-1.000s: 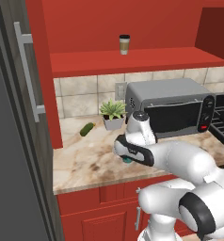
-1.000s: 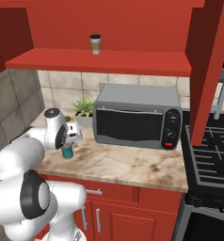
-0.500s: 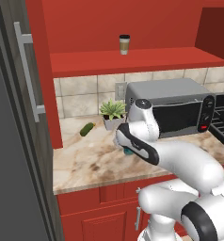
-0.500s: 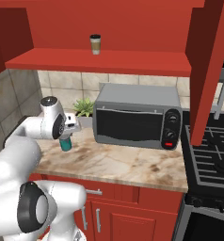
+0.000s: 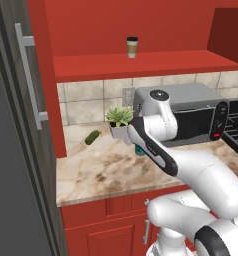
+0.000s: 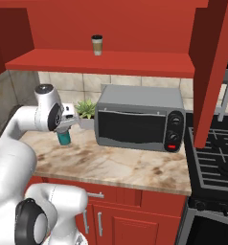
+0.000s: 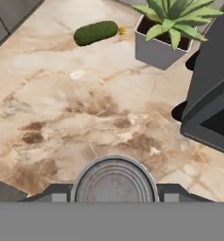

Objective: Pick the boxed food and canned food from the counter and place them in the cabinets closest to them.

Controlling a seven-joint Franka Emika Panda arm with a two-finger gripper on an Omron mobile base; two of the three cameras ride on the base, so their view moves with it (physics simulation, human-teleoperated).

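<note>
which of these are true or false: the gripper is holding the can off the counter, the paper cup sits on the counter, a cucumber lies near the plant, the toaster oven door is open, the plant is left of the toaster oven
1. The gripper holds the teal can clear of the counter. True.
2. The paper cup sits on the counter. False: it stands on the open red shelf above.
3. A cucumber lies on the counter near the potted plant. True.
4. The toaster oven door is open. False: it is shut.
5. The potted plant stands left of the toaster oven in the base views. True.
</note>
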